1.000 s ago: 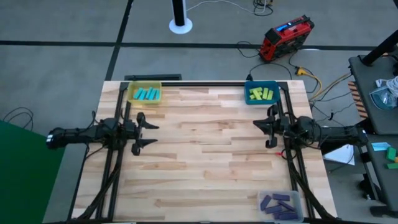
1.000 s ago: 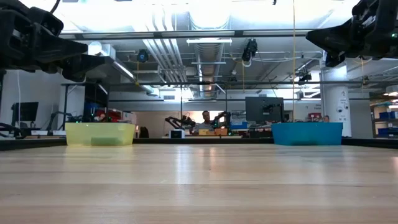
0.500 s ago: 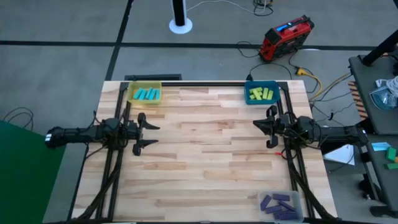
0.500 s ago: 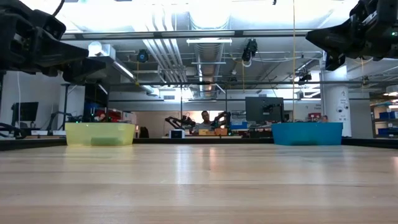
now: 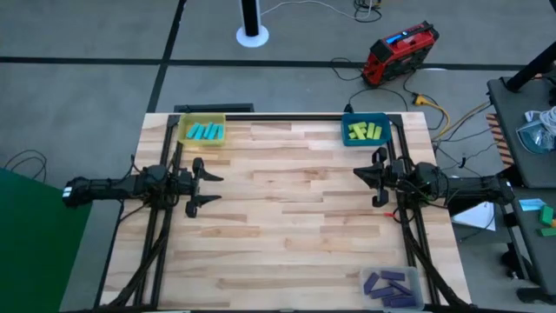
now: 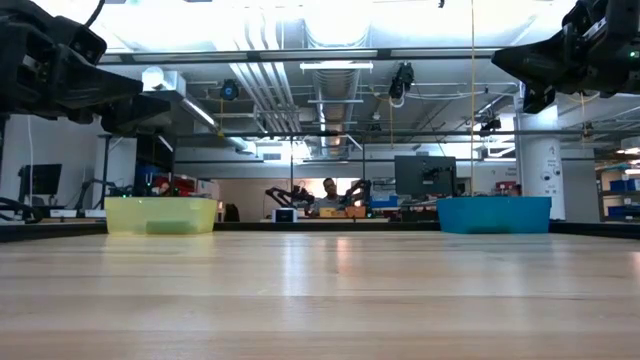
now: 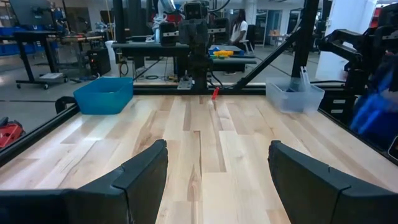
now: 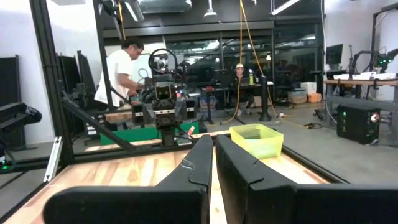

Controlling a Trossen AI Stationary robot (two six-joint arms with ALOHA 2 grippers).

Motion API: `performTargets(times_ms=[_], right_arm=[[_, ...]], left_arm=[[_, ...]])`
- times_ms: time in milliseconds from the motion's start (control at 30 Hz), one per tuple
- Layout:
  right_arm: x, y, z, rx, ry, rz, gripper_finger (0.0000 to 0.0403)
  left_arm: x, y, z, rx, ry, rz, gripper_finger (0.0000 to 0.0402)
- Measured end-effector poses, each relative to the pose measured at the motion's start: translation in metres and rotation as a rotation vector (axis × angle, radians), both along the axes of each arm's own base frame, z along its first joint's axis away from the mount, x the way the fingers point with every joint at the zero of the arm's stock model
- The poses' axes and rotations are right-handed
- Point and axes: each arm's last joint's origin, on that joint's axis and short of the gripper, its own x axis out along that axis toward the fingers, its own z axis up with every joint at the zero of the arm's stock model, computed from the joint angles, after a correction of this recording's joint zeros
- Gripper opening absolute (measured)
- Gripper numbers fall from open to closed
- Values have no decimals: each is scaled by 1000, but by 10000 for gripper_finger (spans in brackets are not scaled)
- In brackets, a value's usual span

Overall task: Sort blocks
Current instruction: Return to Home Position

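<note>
Cyan blocks [image 5: 205, 132] lie in a yellow bin [image 5: 201, 129] at the far left. Yellow-green blocks [image 5: 366, 132] lie in a blue bin [image 5: 365, 129] at the far right. Purple blocks [image 5: 387, 284] lie in a clear bin [image 5: 391, 287] at the near right corner. My left gripper [image 5: 207, 185] hovers open over the table's left side, with nothing between its fingers [image 7: 217, 147]. My right gripper [image 5: 358, 174] hovers over the right side, its fingers [image 8: 214, 142] shut on nothing. The two grippers face each other across bare wood.
Black frame rails [image 5: 278, 116] run along the far edge and down both sides. The wooden tabletop [image 5: 287, 217] between the grippers is bare. Beyond the table, a person in a white shirt [image 8: 118, 68] stands in the room.
</note>
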Motion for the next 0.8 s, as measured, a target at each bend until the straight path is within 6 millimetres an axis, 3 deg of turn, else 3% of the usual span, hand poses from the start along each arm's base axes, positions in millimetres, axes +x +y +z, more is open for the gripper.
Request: performTargets(times_ms=[800], right_arm=[[0,0,0,0,0,0,13]], left_arm=[[0,0,0,0,0,0,254]])
